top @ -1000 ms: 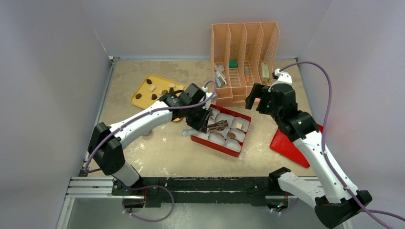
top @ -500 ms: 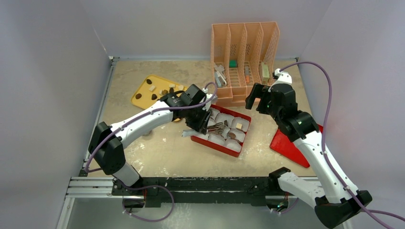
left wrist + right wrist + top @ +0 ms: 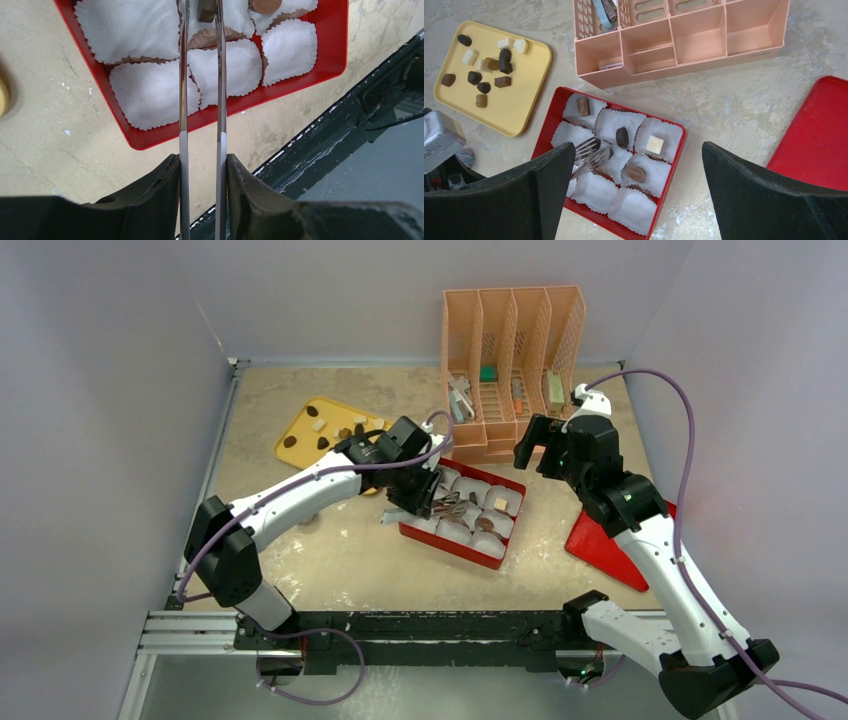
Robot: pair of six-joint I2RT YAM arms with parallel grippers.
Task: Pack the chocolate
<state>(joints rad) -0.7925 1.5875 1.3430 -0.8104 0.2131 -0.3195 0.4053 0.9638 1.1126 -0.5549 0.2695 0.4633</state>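
Shifted slightly over the red box [image 3: 125, 132], left claw [image 3: 200, 170] (gripping tongs [image 3: 182, 100]) has chocolate [image 3: 207, 11] between their tips.

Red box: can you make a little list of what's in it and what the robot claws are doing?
red box: lined with white paper cups
chocolates in box: four showing, one per cup
left claw: shut on metal tongs, tips over the box
right claw: open, holding nothing
yellow tray: about a dozen pieces not yet packed
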